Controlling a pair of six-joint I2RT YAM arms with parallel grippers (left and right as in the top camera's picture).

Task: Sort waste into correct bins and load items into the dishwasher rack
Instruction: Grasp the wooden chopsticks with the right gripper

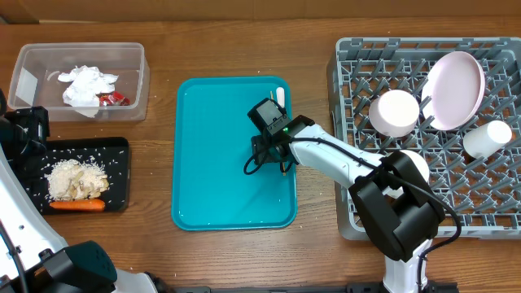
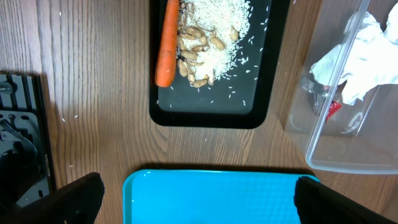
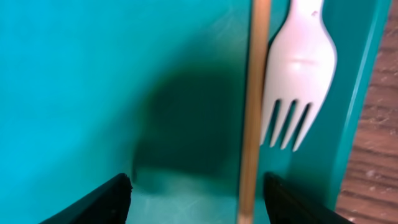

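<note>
Right fingers (image 3: 102,200) are closing over the fork (image 3: 303,62) and a wooden stick (image 3: 256,93) on the tray (image 3: 93,74); left fingers (image 2: 78,198) are spread wide.

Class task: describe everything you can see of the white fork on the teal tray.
The white fork looks like smooth plastic, with four short tines and a broad neck; its handle runs out of the wrist view. It lies flat on the teal tray, close to its raised edge, beside a thin tan stick; whether they touch is unclear. Nothing grips it.
</note>
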